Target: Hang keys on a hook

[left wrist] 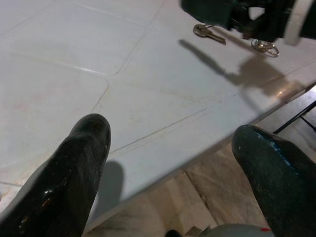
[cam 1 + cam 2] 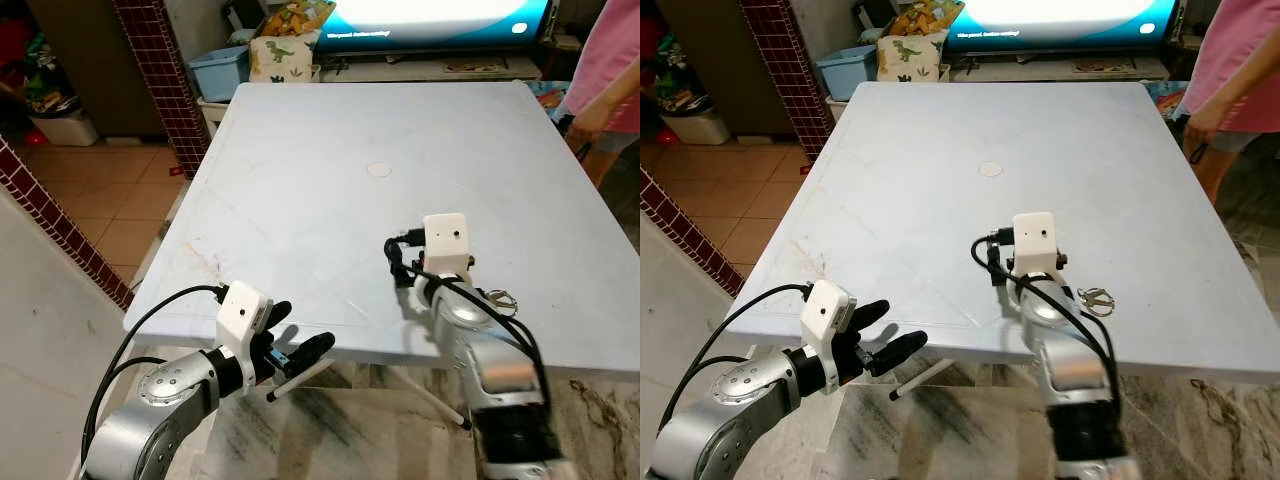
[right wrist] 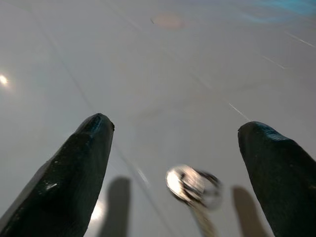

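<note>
Keys (image 2: 1096, 298) lie flat on the white counter (image 2: 940, 200) near its front edge, just beside the right arm — a small metal ring with a brass-looking key. Step looks like the reach to pick up: right tool (image 3: 177, 163) hovers over them, fingers spread wide. Next move needs lowering and closing on the ring. Left tool (image 2: 295, 340) idles off the counter edge, fingers apart.

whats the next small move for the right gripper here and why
Probably lower the right gripper a little and close on the keys. Its fingers are open, and the wrist view shows the key ring lying on the white table between them, not yet held. The head view puts the keys near the table's front edge beside the right wrist. The left gripper is open off the front edge.
</note>
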Tool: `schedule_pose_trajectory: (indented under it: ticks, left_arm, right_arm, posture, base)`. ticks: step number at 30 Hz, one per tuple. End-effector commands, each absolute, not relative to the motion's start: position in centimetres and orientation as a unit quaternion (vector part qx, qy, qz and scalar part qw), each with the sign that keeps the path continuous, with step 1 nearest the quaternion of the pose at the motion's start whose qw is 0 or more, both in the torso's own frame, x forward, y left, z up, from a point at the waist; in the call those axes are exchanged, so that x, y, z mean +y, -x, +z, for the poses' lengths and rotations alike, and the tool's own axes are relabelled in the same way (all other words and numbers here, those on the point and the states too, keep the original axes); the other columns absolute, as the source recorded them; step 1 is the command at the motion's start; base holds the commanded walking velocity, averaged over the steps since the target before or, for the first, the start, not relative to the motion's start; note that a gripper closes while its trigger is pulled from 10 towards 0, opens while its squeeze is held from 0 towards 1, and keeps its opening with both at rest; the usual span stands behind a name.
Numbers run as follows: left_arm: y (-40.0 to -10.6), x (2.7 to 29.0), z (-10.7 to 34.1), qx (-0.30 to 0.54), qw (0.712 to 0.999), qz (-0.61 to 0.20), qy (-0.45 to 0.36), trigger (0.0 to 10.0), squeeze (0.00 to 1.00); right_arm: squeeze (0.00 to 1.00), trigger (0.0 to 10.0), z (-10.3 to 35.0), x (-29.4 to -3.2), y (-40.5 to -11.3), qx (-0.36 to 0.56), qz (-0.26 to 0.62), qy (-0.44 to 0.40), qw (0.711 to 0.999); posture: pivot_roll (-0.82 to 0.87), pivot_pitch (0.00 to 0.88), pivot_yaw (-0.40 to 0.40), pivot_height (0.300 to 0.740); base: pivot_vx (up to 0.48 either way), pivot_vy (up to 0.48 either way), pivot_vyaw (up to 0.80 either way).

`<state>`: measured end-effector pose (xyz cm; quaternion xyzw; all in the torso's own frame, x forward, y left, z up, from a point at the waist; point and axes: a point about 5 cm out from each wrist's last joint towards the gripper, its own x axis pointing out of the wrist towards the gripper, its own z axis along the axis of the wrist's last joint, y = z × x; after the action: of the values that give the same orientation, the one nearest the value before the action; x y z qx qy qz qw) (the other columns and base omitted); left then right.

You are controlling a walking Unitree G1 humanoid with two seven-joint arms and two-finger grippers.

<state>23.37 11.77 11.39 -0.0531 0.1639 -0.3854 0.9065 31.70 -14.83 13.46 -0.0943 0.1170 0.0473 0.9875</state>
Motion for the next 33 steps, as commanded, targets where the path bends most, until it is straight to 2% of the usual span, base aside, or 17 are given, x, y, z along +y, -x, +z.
schedule_pose_trajectory:
  ticks: [1,2,5,7,8,11,12,17,33]
  left_arm:
    - [-23.3,11.9,11.4,0.165,0.907,-0.384,0.048,10.0,0.00]
    - [-23.3,11.8,11.4,0.166,0.907,-0.385,0.048,10.0,0.00]
    - [-23.3,11.7,11.4,0.166,0.906,-0.386,0.049,10.0,0.00]
    - [-23.3,11.6,11.5,0.166,0.906,-0.387,0.049,10.0,0.00]
    - [-23.4,11.6,11.5,0.166,0.906,-0.387,0.049,10.0,0.00]
    - [-23.4,11.6,11.4,0.166,0.906,-0.387,0.048,10.0,0.00]
    - [-23.4,11.7,11.5,0.166,0.906,-0.387,0.048,10.0,0.00]
    - [-23.5,11.7,11.5,0.166,0.906,-0.386,0.049,10.0,0.00]
    - [-23.5,11.9,11.7,0.167,0.906,-0.385,0.047,10.0,0.00]
  right_arm:
    - [0.29,10.0,13.4,-15.2,-31.4,0.122,0.045,0.088,0.988]
    - [0.27,10.0,13.1,-15.9,-31.0,0.133,0.038,0.090,0.986]
    - [0.27,10.0,12.8,-16.2,-30.7,0.136,0.043,0.104,0.984]
    - [0.23,10.0,12.7,-16.3,-30.4,0.133,0.060,0.126,0.981]
    - [0.17,10.0,12.7,-16.4,-30.2,0.124,0.082,0.156,0.977]
    - [0.11,10.0,12.7,-16.2,-30.1,0.118,0.113,0.172,0.972]
    - [0.00,10.0,12.7,-16.2,-30.0,0.116,0.123,0.177,0.970]
    - [0.00,10.0,12.6,-17.0,-30.2,0.110,0.168,0.197,0.960]
    - [0.00,10.0,11.4,-19.7,-31.1,0.142,0.176,0.194,0.955]
  posture:
    - [0.01,0.089,0.067,0.740]
    - [0.01,0.089,0.067,0.740]
    - [0.01,0.089,0.067,0.740]
    - [0.01,0.089,0.067,0.740]
    - [0.01,0.088,0.069,0.740]
    - [0.01,0.088,0.069,0.740]
    - [0.01,0.088,0.069,0.740]
    - [0.00,0.090,0.073,0.740]
    - [0.02,0.096,0.076,0.740]
  base:
    - [0.000,0.000,0.00]
    - [0.000,0.000,0.00]
    - [0.000,0.000,0.00]
    - [0.000,0.000,0.00]
    - [0.000,0.000,0.00]
    - [0.000,0.000,0.00]
    - [0.000,0.000,0.00]
    - [0.000,0.000,0.00]
    - [0.000,0.000,0.00]
